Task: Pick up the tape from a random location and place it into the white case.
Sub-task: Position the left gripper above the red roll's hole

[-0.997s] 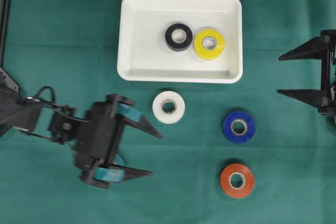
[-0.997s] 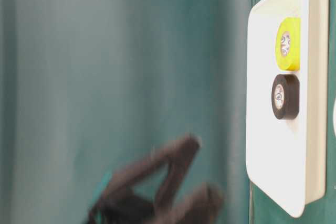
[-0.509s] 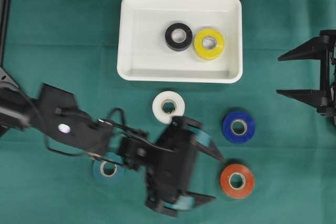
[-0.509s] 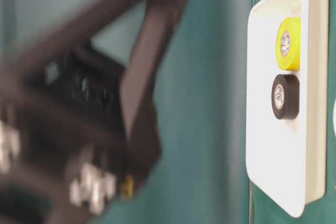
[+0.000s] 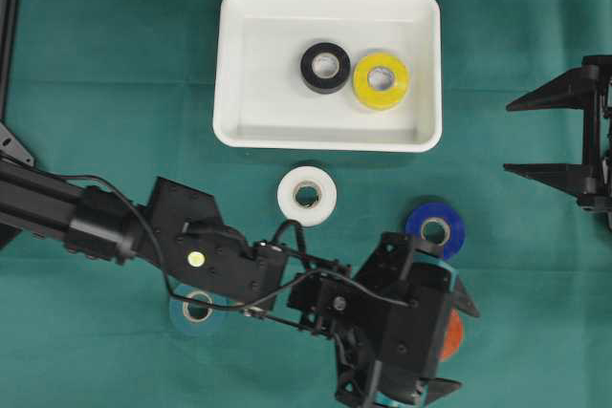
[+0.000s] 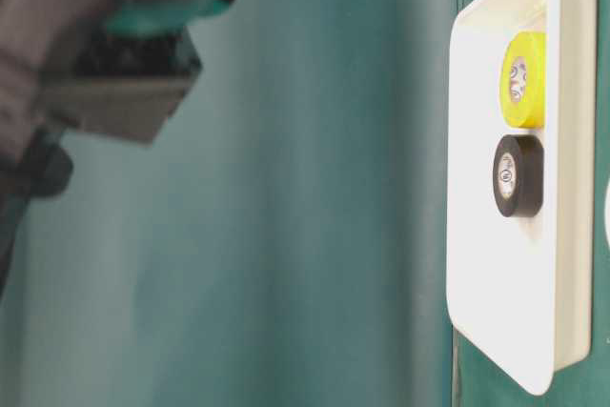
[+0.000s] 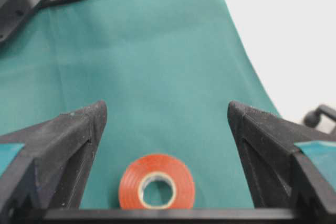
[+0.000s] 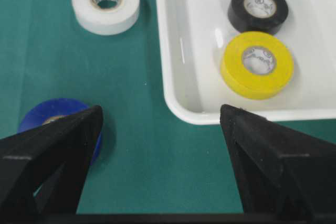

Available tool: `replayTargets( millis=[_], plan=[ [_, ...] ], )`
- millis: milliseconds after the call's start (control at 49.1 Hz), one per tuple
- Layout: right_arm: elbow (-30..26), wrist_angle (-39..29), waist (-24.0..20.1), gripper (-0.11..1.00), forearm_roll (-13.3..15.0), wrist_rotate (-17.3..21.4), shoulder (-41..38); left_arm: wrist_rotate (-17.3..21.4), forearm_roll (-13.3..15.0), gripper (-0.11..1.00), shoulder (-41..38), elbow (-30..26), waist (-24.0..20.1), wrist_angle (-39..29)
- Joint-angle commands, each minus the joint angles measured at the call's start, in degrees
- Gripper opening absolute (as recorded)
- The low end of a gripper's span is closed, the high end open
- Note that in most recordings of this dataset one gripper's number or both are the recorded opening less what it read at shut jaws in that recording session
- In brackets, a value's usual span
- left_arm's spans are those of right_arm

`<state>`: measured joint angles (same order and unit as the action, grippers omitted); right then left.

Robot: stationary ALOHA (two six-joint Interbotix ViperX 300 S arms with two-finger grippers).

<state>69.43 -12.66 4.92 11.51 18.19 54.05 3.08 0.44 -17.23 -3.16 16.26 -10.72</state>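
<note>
Down at the near edge: left gripper (image 5: 449, 351) wide open above the orange tape (image 7: 157, 182), not touching it, one finger on each side. Teal tape (image 5: 196, 307) only slightly hidden under the left arm. A bit farther: blue tape (image 5: 436, 229), white tape (image 5: 307, 195). Off to the right: right gripper (image 5: 516, 136) open too, holding nothing. Farthest: white case (image 5: 239, 64) with black tape (image 5: 325, 67) touching yellow tape (image 5: 381, 79) inside.

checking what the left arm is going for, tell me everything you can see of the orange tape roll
The orange tape roll is a glossy ring with a pale inner core, lying flat on the green cloth. It sits between the open fingers of the left gripper, touching neither. From overhead the gripper covers most of it.
</note>
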Motion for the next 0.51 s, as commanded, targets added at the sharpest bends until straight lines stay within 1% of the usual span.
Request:
replayTargets(
  millis=[0,142,265,346,488],
  plan=[
    [-0.7,0.2,0.1,0.85,0.0,0.0,-0.4,0.0,-0.2,0.93,0.5,-2.6,-0.2,-0.2],
    [-0.7,-0.1,0.1,0.85,-0.1,0.0,-0.5,-0.3,-0.2,0.93,0.1,-3.8,-0.2,-1.7],
    [-0.7,-0.2,0.1,0.84,-0.1,0.0,-0.5,-1.3,0.0,0.93,-0.6,-5.4,-0.1,-6.2],
    [-0.7,-0.2,0.1,0.84,-0.1,0.0,-0.7,-2.8,-0.1,0.93,-1.7,-7.8,0.1,-11.2],
    [-0.7,-0.2,0.1,0.84,-0.1,0.0,-0.9,-4.0,-0.3,0.93,-4.5,-14.3,0.4,-23.6]
  ],
)
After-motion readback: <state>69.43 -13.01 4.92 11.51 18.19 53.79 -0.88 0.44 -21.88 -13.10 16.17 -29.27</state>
